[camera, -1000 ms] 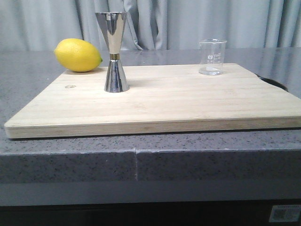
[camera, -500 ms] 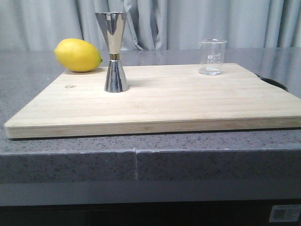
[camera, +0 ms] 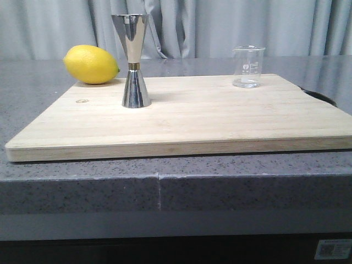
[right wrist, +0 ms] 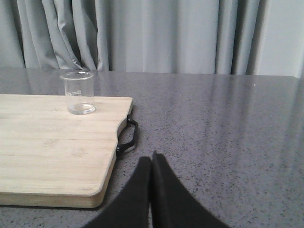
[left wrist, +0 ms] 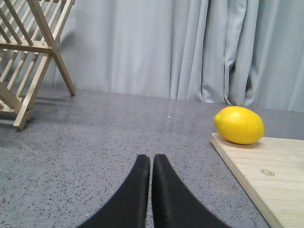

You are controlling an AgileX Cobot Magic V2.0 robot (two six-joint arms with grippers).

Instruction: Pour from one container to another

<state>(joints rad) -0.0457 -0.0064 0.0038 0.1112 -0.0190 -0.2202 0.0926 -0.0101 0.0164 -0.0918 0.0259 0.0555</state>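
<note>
A small clear glass beaker (camera: 248,67) stands upright at the back right of the wooden cutting board (camera: 220,118); it also shows in the right wrist view as the beaker (right wrist: 79,92). The tall steel jigger (camera: 134,60) stands upright on the board's left half. My left gripper (left wrist: 151,159) is shut with nothing in it, over the grey counter left of the board. My right gripper (right wrist: 151,159) is shut and empty too, over the counter right of the board near its black handle (right wrist: 127,135). Neither arm shows in the front view.
A yellow lemon (camera: 91,64) rests at the board's back left corner, seen also as the lemon (left wrist: 239,125). A wooden rack (left wrist: 26,57) stands on the counter far left. Grey curtains (camera: 220,27) hang behind. The counter's front edge (camera: 159,181) runs below the board.
</note>
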